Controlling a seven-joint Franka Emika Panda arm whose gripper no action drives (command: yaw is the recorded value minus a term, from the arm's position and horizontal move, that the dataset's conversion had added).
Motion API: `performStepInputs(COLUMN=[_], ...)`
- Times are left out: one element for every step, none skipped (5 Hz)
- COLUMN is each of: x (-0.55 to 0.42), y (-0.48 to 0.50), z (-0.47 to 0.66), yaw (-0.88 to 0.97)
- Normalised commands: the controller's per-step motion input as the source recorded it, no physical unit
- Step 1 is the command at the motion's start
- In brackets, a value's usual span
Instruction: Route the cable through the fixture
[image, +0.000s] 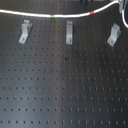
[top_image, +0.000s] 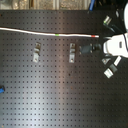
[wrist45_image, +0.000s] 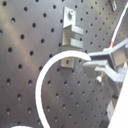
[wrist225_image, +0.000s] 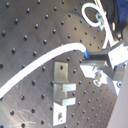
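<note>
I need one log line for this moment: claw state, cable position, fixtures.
claw: shut on cable | cable: lying beyond the three fixtures, in none | middle fixture: empty | routing: not started

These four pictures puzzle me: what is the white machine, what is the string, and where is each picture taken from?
The white machine is a robot arm. Two cameras watch from off the arm, and the second exterior view looks straight down on it. Two more cameras ride on its hand, so both wrist views look close at its metal fingers. The surface is a black board full of small holes. Three small metal brackets are fixed on it in a row; the first exterior view shows them all, one being the middle bracket. The string is a white cable with a green band and a red band. It lies beside the brackets, not through them. The hand appears to hold one end.
</note>
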Motion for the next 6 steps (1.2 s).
performStepInputs(x=[-0.002, 0.279, 0.256, 0.036, -0.002, 0.000], y=[0.064, 0.137, 0.126, 0.036, 0.001, 0.001], z=[0.04, -0.04, 0.00, 0.18, 0.19, 0.14], yaw=[0.86, 0.16, 0.08, 0.00, -0.01, 0.00])
